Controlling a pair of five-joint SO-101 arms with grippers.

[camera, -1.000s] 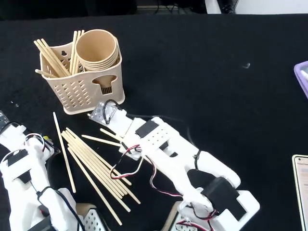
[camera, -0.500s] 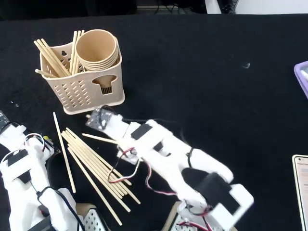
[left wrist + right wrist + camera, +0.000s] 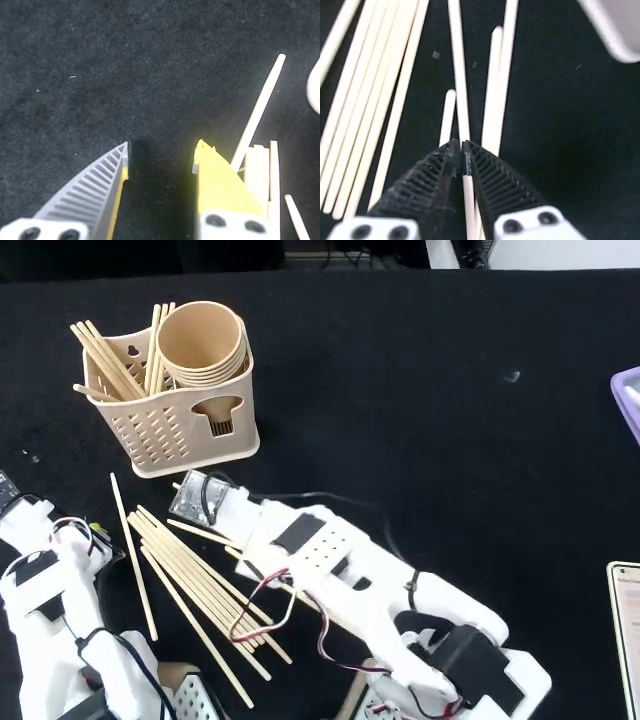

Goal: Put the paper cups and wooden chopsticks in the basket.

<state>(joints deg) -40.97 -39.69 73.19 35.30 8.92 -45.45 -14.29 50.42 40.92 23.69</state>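
My right gripper point(image 3: 460, 145): fingers pinched together on single chopstick point(image 3: 457, 75), stick running straight ahead from tips. Loose chopsticks point(image 3: 375, 85) spread just beside it. Basket point(image 3: 180, 425) close ahead, paper cups point(image 3: 200, 340) stacked inside with several sticks. My left gripper point(image 3: 160, 150): fingers apart, nothing between, black table point(image 3: 100, 60) beneath; stray chopstick point(image 3: 257, 107) just beside yellow finger.

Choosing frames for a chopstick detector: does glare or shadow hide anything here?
High view: even light, no glare; loose chopsticks stand out on the black cloth. Left wrist view: a dark shadow lies on the cloth between the open jaws of the left gripper. Right wrist view: the basket corner is bright, but the chopstick in the right gripper reads plainly.
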